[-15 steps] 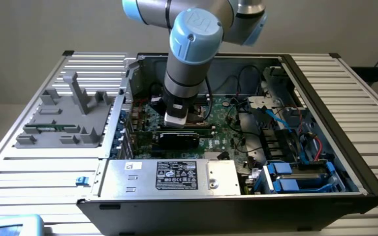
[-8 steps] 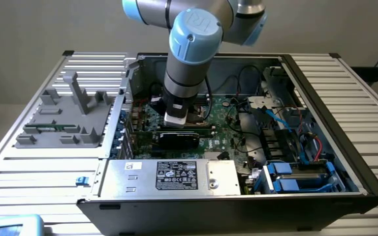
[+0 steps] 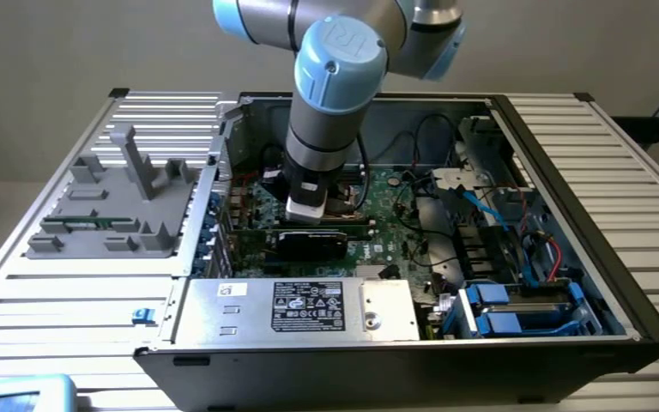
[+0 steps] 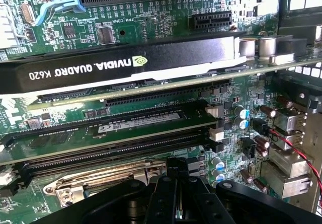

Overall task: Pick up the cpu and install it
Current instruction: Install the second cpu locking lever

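Your pincer (image 4: pixel 177 194) is clenched, low over the motherboard (image 4: pixel 151 27), with the metal CPU socket frame (image 4: pixel 108 181) just beside its tips. No cpu sits between them; beyond lie the memory stick (image 4: pixel 136 123) and graphics card (image 4: pixel 121 65).

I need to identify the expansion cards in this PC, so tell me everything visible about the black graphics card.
The graphics card is a long, slim board under a matte black shroud that looks like plastic, printed in white with "NVIDIA QUADRO K620" and a green logo. It stands on edge in a motherboard slot, its green circuit board edge showing along the shroud. Empty black slots run parallel on both sides. In the exterior view it sits inside the open case, just beneath the arm's wrist. Nothing grips it.
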